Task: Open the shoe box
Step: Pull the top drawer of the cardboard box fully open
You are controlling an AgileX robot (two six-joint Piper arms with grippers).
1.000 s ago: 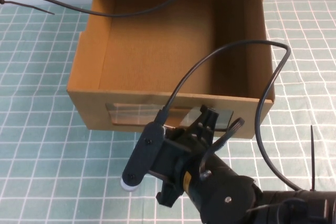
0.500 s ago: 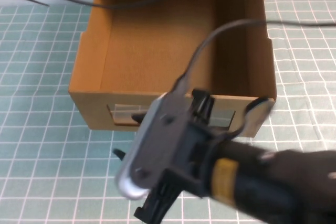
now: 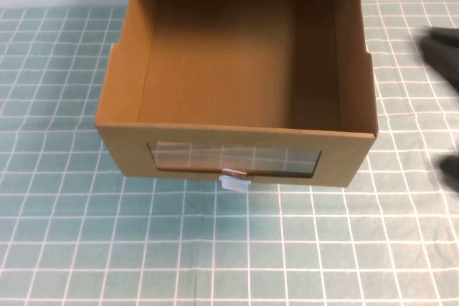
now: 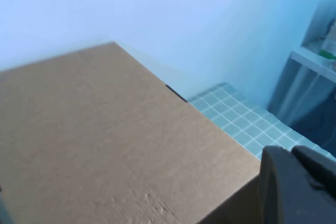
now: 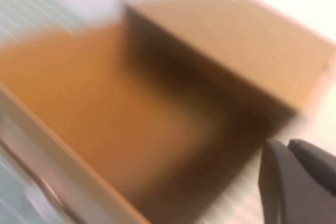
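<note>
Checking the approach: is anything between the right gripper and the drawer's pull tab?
Nothing visible does. The pull tab sits free on the drawer front, bare mat around it. The right gripper, shut, is off to the right; the left gripper is over the shoe box top.

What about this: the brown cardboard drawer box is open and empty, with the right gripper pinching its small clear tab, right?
No. The brown cardboard drawer box is open and empty, but the high view shows its small clear tab free; the right gripper, shut, is off to the right. The left gripper hangs over the box's top.
</note>
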